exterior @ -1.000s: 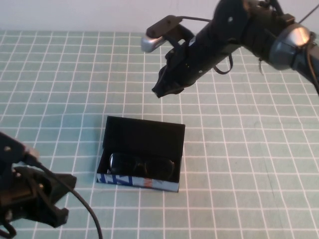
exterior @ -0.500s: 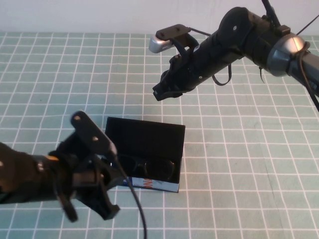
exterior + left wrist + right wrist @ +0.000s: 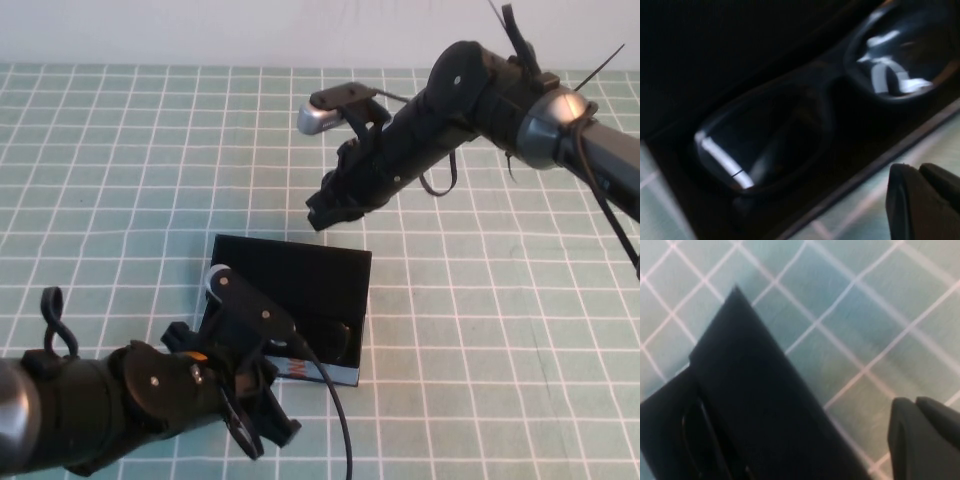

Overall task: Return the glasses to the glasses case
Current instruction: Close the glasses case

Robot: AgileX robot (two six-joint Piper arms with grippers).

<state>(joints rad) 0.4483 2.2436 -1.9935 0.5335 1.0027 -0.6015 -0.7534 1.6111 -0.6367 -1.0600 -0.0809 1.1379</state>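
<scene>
Lying inside the open glasses case [image 3: 300, 290], the glasses [image 3: 805, 105] sit just beyond the left gripper [image 3: 262, 425], fingers together, while the right gripper [image 3: 325, 208], fingers closed, hangs above.

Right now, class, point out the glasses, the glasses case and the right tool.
glasses [image 3: 790, 125], left wrist view, on the bridge of the frame.
glasses case [image 3: 290, 270], high view, on the open black lid.
right tool [image 3: 325, 208], high view, at its tip above the case.
</scene>
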